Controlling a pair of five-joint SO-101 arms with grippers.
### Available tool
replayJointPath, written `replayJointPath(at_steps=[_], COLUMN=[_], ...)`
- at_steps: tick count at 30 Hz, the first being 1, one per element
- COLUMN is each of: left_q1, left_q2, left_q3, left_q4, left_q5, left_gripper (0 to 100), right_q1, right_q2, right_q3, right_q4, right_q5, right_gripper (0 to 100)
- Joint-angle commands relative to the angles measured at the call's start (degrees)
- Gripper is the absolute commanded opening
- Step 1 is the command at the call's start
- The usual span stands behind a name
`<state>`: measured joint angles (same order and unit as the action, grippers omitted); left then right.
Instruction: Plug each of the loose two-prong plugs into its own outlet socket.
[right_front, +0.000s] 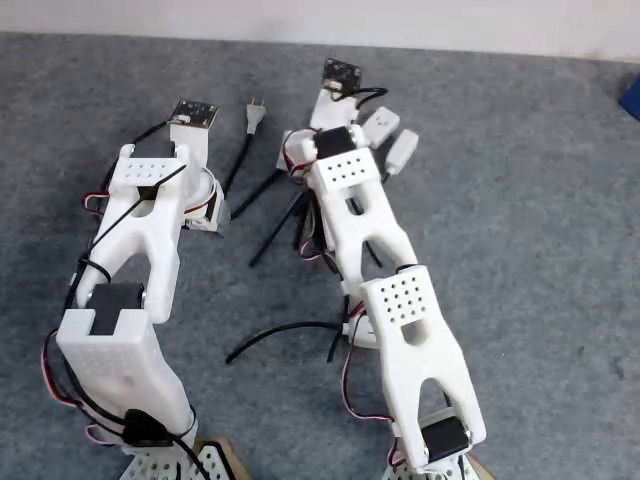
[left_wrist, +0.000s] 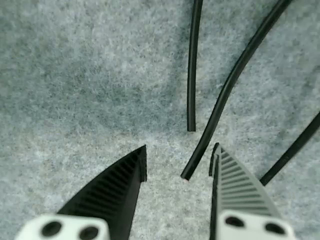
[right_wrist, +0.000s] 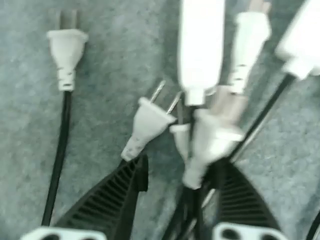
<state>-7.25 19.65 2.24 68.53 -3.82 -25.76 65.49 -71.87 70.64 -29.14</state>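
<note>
A loose white two-prong plug (right_front: 256, 115) (right_wrist: 66, 47) on a black cable lies on the grey carpet between the arms. A second white plug (right_wrist: 147, 122) lies just off my right gripper's dark finger. A third plug (right_wrist: 210, 142) and its cables sit between the fingers of my right gripper (right_wrist: 181, 162), which is open. White outlet sockets (right_front: 400, 150) (right_wrist: 200, 45) lie just beyond it, another socket (right_front: 380, 124) beside them. My left gripper (left_wrist: 180, 149) is open low over the carpet, with the cut end of a black cable (left_wrist: 187, 172) between its fingertips.
Black cables (right_front: 270, 330) trail across the carpet between the arm bases. Another cable end (left_wrist: 191, 125) lies just past the left gripper. A blue object (right_front: 632, 95) sits at the far right edge. A pale strip (right_front: 320, 20) runs along the back.
</note>
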Motion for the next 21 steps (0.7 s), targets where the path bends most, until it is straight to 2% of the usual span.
replayJointPath(at_steps=[1,21], left_q1=[0.7,0.8], left_q2=[-0.4,0.0], left_q3=[-1.5,-1.5], left_q4=[-0.7,-0.7], left_q5=[0.4,0.4], left_gripper=[22,22], right_q1=[1.5,2.1], right_q2=[-1.7,-1.6], right_q3=[-0.9,-0.9], right_q4=[-1.5,-0.7], right_q5=[0.8,0.8], right_gripper=[10.4,7.6])
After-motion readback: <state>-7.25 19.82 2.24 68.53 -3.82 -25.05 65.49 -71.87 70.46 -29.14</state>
